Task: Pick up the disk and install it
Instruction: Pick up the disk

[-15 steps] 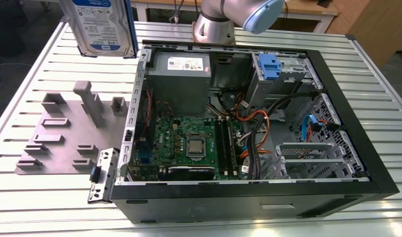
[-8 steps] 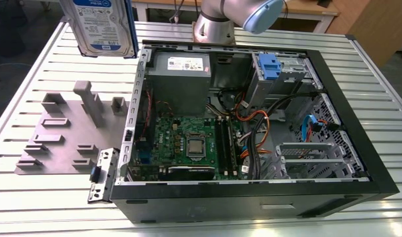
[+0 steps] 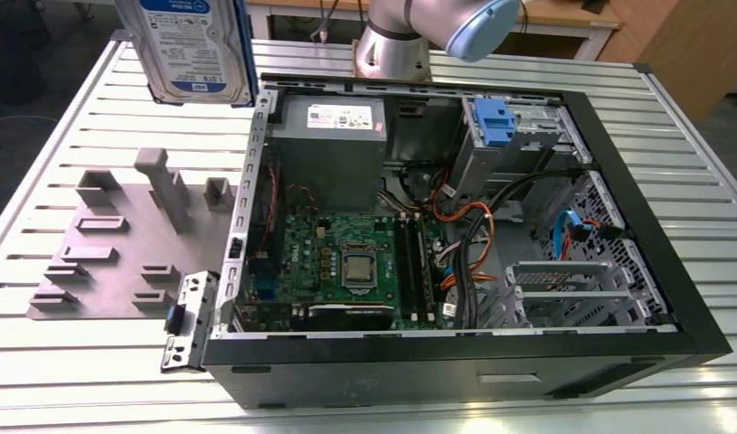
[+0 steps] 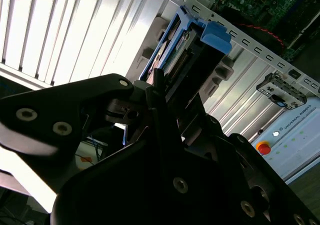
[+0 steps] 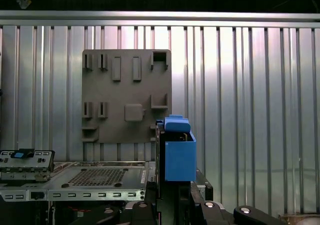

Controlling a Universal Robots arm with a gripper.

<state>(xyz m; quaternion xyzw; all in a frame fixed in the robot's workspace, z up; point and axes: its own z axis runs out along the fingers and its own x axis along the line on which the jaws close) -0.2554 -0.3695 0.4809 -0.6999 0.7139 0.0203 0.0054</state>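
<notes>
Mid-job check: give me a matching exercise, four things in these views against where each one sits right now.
Things:
1. disk
2. grey holder plate
3. power supply box
4. processor chip

Places:
A. flat on the table, beside the open computer case, at the exterior view's left
B. up in the air, outside the case
C. on the green board inside the case
D. in the case corner nearest the arm's base

Pairs: 1-B, 2-A, 3-D, 4-C

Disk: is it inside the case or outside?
Outside: the disk hangs upright over the table, beside the case, between the fingers.
</notes>
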